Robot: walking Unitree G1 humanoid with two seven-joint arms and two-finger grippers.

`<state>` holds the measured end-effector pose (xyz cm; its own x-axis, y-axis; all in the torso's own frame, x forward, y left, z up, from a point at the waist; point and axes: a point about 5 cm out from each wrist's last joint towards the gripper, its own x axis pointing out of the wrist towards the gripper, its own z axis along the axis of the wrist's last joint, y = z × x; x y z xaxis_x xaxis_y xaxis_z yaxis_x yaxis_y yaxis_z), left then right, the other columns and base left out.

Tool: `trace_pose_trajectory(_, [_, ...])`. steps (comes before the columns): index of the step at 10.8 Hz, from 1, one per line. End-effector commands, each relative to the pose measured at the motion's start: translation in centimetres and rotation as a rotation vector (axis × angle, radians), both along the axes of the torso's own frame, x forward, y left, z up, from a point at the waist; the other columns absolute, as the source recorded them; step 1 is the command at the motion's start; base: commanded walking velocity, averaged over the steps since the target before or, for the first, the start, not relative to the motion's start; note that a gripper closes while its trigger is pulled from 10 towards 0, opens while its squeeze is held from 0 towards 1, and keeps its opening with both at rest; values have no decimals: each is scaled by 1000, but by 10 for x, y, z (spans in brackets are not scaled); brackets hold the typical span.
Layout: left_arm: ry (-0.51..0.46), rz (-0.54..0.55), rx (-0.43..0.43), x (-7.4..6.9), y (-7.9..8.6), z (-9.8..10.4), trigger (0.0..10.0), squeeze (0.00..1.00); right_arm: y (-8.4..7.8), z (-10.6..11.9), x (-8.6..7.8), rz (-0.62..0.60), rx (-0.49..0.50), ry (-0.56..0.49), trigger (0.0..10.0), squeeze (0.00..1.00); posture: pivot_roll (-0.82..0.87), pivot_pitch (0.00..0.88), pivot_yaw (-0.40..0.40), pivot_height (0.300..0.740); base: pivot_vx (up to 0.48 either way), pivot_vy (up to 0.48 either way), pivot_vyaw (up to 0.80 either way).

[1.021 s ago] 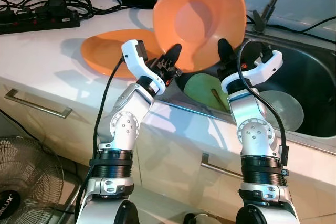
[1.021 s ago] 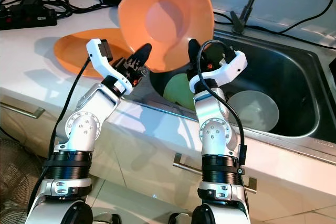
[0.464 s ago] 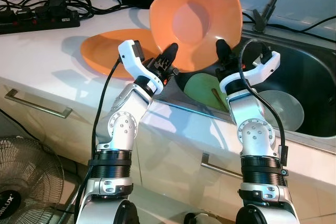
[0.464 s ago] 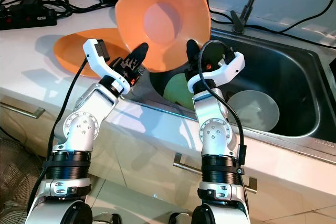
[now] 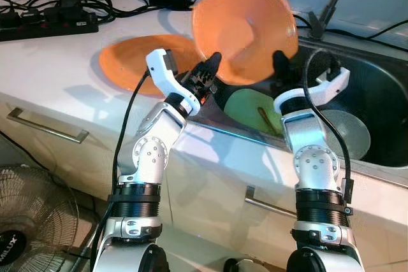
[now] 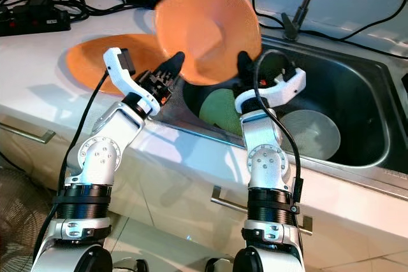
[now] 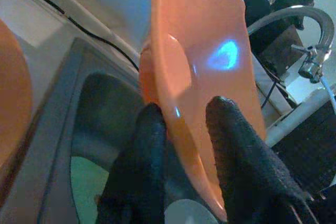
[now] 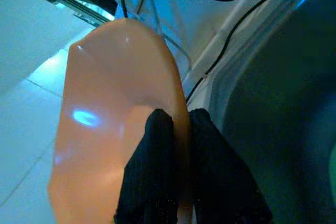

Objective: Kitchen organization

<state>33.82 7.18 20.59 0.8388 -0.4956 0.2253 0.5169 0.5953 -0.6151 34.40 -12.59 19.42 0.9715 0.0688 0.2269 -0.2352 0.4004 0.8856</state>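
A large orange bowl [image 5: 245, 30] is held up on edge above the left end of the steel sink [image 5: 382, 93], blurred by motion. My left gripper [image 5: 210, 68] is open around its lower left rim; in the left wrist view the fingers [image 7: 152, 129] stand apart with that rim between them. My right gripper [image 5: 278, 62] is shut on the lower right rim, with the fingers [image 8: 157, 129] clamping it in the right wrist view. An orange plate [image 5: 127, 68] lies flat on the white counter to the left. In the sink lie a green plate [image 5: 245, 109] and a pale bowl [image 5: 349, 133].
A black power strip [image 5: 44, 27] and tangled cables crowd the back left of the counter. The faucet stem [image 5: 331, 1] rises behind the sink. Drawer handles [image 5: 44, 125] run along the cabinet front, and a floor fan [image 5: 32, 221] stands at lower left.
The orange bowl has swung a little to the right and tipped, now blurred. My right gripper moved right with it; the left gripper stayed almost where it was.
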Motion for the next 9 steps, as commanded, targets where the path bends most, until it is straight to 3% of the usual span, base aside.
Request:
trace_pose_trajectory(1, [-37,-46,-6,-4,-10,7,10000,1000,20,17,5,34,75,-34,0,0,56,80,-37,740,0,0,0])
trace_pose_trajectory(3, [-36,-48,1,-4,-10,6,10000,1000,7,20,10,-6,98,-35,0,0,56,80,-36,740,0,0,0])
trace_pose_trajectory(4, [-32,-49,14,-4,-11,4,10000,1000,-7,24,15,-53,111,-45,0,0,53,78,-36,740,0,0,0])
trace_pose_trajectory(5, [-36,-51,33,-4,-12,4,10000,0,-19,28,18,-94,122,-56,0,0,52,76,-36,740,0,0,0])
trace_pose_trajectory(8, [-27,-46,92,-5,-13,-1,10000,0,-55,37,26,-210,98,-75,0,0,55,76,-36,740,0,0,0])
trace_pose_trajectory(9, [-33,-43,148,-6,-12,-3,10000,0,-68,36,28,-267,33,-58,10000,0,56,77,-36,740,0,0,0])
